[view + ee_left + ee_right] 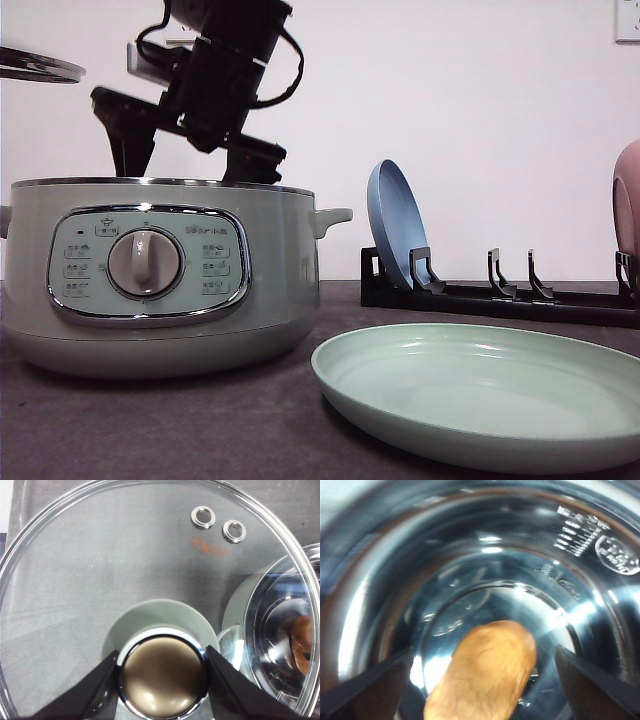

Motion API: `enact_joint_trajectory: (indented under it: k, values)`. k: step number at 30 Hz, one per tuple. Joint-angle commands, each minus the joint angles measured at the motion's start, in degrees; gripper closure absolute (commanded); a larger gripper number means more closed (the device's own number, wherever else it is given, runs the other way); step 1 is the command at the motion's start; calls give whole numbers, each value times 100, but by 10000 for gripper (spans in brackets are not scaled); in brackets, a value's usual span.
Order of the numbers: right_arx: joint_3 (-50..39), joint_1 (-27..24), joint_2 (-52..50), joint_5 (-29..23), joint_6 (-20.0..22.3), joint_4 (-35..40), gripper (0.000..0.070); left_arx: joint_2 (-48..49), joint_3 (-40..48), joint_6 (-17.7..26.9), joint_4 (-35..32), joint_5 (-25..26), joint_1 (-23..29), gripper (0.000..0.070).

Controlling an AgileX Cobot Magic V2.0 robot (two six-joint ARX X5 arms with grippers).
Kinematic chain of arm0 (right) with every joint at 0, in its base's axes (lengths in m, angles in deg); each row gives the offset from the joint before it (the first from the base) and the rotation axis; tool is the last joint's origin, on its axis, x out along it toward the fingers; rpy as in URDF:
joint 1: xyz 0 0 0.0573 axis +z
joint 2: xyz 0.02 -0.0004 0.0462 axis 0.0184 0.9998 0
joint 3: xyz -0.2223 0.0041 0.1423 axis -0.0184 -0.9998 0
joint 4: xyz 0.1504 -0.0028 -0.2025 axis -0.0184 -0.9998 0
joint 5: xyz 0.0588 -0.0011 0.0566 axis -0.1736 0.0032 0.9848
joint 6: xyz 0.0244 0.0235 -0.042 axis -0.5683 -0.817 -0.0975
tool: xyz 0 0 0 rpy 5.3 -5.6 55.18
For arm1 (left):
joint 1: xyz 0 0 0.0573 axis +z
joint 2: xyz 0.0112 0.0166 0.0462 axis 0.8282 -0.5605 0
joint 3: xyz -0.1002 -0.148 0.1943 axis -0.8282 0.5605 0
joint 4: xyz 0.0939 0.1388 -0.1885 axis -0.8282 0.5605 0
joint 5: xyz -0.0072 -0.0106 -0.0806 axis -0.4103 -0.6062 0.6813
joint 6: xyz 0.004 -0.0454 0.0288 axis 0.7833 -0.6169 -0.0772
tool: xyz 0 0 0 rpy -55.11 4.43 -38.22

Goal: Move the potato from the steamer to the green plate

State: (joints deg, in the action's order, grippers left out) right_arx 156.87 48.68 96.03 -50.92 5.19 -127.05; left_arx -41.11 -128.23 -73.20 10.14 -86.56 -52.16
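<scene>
Potato (485, 672) lies flat in steamer (150, 270) (long axis diagonal) | right jaws apart | left jaws clamp lid knob (162, 676)

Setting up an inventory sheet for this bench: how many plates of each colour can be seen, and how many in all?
Green plate: 1, flat on the table
Blue plate: 1, upright in the rack
Pink plate: 1, at the rack's far end
Total: 3

You see the steamer (150, 275) lidless at left, a dark arm (205, 85) reaching into it, green plate (480, 390) right foreground, blue plate (397, 225) upright in rack (500, 295).
</scene>
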Motion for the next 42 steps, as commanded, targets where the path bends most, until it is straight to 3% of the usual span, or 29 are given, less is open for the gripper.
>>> enact_joint_trajectory:
  k: [1, 15, 23, 28, 31, 42]
  values:
    - [155, 72, 190, -40, -115, 49, 127, 17, -234, -52, -2, 30, 15, 700]
    - [153, 114, 434, -48, -168, -45, 135, 17, -234, -52, -79, 157, 15, 700]
    - [153, 99, 436, -44, -168, -247, 255, 17, -234, -52, -81, 157, 15, 700]
    - [153, 99, 437, -43, -168, -264, 439, 17, -234, -52, -81, 157, 15, 700]
    - [155, 95, 431, -43, -162, -269, 509, 17, -234, -51, -81, 157, 15, 700]
    - [157, -20, -265, -45, 75, -269, 565, 17, -234, -48, -115, 183, 15, 700]
